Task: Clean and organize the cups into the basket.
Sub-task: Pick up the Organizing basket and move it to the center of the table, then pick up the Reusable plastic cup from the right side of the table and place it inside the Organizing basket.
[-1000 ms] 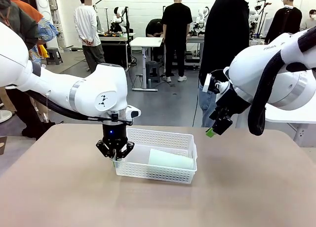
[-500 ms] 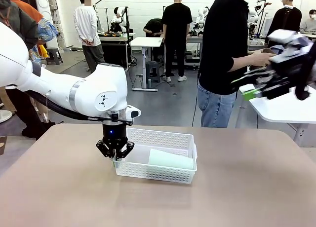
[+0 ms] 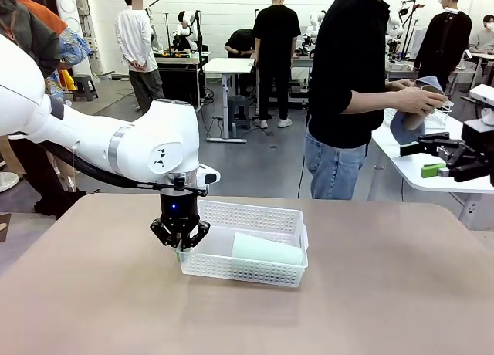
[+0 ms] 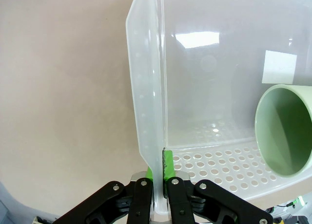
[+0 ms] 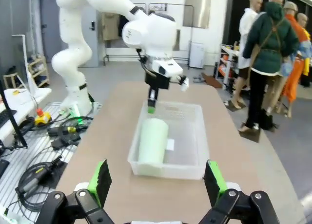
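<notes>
**Left claw pins the basket while the right claw waits open**

The left claw (image 3: 180, 245) points straight down at the counter (image 3: 370, 309). It is clamped shut on the thin end wall of the white lattice basket (image 3: 248, 271). In the left wrist view one green pad sits inside the wall and the other outside, with the plastic pinched between them. This grip looks meant to keep the light basket from sliding or tipping while cups go in, rather than to lift it. The basket's floor appears to rest flat on the counter.

One mint-green cup (image 3: 267, 249) lies on its side on the basket floor, just past the pinched wall and inside it. Its open mouth faces the left claw and its base points away from it. It is near the claw but not touching it. Lying down keeps it below the rim, and bare floor shows alongside it where more cups could fit.

The right claw (image 3: 421, 159) is well away from the basket, raised off the counter at the robot's right. Its jaws are spread wide and hold nothing. In its wrist view it looks back along the counter at the basket, with the cup straight ahead of it.

Just beyond the right claw a person (image 3: 351, 77) stands at a side table (image 3: 432, 187). Both hands work a blue-grey cloth (image 3: 404, 126) around something I cannot make out. My guess is that a cup is being wiped and the open claw is waiting to take it.
</notes>
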Robot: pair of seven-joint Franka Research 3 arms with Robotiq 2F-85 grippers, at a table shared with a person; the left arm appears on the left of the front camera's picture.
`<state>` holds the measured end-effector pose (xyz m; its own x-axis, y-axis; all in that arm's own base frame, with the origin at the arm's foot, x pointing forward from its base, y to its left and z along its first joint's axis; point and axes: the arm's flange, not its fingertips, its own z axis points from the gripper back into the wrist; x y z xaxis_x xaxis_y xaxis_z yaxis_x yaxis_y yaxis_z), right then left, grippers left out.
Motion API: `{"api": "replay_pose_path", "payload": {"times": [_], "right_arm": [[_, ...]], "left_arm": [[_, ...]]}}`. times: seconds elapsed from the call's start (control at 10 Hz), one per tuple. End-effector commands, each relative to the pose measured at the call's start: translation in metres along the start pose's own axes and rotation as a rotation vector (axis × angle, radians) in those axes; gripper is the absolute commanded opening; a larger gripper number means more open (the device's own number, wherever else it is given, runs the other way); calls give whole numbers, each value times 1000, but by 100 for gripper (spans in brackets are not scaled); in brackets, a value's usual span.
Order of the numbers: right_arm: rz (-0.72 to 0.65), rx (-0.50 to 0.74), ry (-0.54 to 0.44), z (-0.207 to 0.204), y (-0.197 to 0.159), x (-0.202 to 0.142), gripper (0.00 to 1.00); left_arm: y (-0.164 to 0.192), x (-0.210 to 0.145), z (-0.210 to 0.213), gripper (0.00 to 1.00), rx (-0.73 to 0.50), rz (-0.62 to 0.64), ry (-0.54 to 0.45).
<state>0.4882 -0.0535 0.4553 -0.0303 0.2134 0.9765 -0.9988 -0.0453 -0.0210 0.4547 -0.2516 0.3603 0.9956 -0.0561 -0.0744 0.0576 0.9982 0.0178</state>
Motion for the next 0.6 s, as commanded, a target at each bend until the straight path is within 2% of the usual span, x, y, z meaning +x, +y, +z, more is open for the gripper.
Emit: {"api": "replay_pose_path", "payload": {"times": [0.0, 0.3, 0.5], "right_arm": [[-10, -169, 31, 32, 13, -16, 100], [-98, -341, 53, 100, 36, -34, 100], [-113, -372, 72, 122, 50, -31, 100]], "left_arm": [[0, -1, 0, 0, 2, -4, -1], [0, -1, 0, 0, 2, -4, -1], [0, -1, 0, 0, 2, -4, -1]]}}
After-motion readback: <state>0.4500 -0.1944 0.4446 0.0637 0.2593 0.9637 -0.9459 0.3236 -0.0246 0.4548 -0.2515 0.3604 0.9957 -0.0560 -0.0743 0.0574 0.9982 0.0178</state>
